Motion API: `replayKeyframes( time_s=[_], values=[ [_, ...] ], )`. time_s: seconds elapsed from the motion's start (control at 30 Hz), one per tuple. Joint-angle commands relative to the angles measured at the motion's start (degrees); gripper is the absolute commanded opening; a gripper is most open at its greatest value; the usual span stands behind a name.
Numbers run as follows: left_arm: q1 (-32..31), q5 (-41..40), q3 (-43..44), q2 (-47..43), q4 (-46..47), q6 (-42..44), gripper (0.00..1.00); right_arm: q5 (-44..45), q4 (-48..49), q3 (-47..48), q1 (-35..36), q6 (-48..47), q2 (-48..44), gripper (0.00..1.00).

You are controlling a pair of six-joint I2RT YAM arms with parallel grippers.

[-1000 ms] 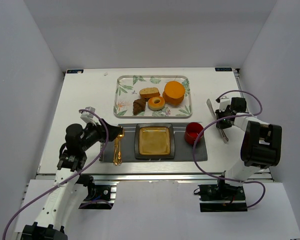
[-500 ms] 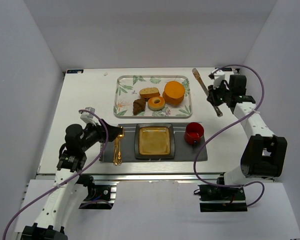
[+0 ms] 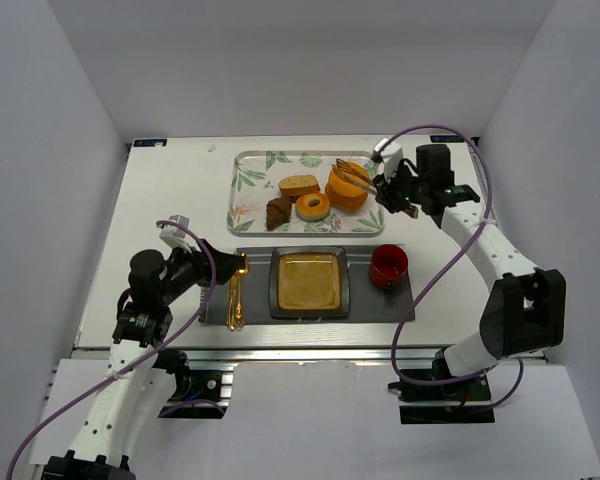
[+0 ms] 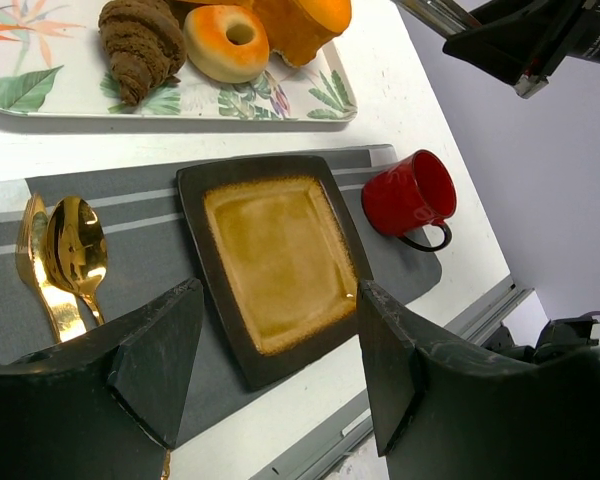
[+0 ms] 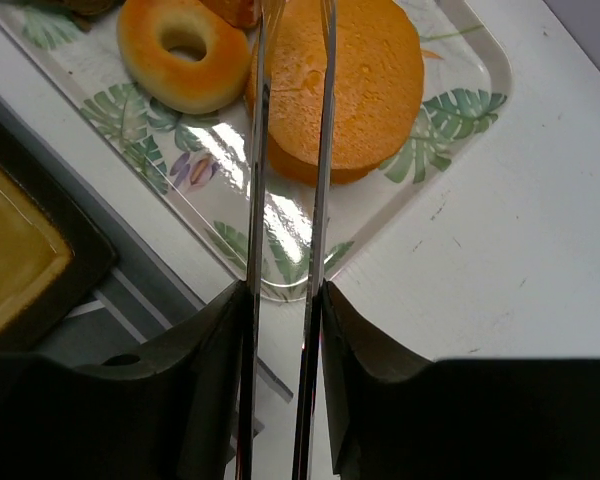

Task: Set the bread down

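A leaf-print tray (image 3: 250,215) at the back holds a bread slice (image 3: 299,185), a brown croissant (image 3: 278,212), a donut (image 3: 312,206) and a round orange bun (image 3: 348,184). My right gripper (image 3: 395,190) holds metal tongs (image 3: 355,178) whose tips reach over the orange bun. In the right wrist view the tongs (image 5: 320,150) run between my fingers over the bun (image 5: 365,80), beside the donut (image 5: 183,50). A square brown plate (image 3: 309,281) sits empty on a grey mat. My left gripper (image 3: 218,268) is open and empty, above the plate's (image 4: 280,250) near edge in its wrist view.
A red cup (image 3: 388,266) stands on the mat right of the plate. A gold spoon (image 4: 75,250) and fork (image 4: 40,280) lie on the mat's left end. White walls enclose the table on three sides.
My right arm has swung from the table's right side up and left to the tray, carrying the tongs over the orange bun. The left arm has hardly moved.
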Motion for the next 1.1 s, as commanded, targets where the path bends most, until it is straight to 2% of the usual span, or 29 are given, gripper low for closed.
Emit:
replayKeyframes(
  time_s=[0.0,0.27,0.8,1.07],
  values=[
    [-0.3,-0.4,2.0,-0.7,-0.9,0.1,0.72,3.9,0.3,1.7,2.7,-3.1,-0.3,0.40],
    [-0.3,-0.6,1.5,-1.4,-1.2,0.1,0.72,10.6,1.8,-1.2,6.6,-8.8,-0.8,0.42],
    [-0.3,-0.4,1.1,-1.2,-0.4,-0.1,0.72,16.3,4.1,-9.5,8.8,-12.2,-6.1,0.45],
    [-0.3,-0.3,1.6,-0.9,-0.5,0.0,0.72,20.7,7.6,-11.4,10.7,-14.4,-5.8,0.39]
  ],
)
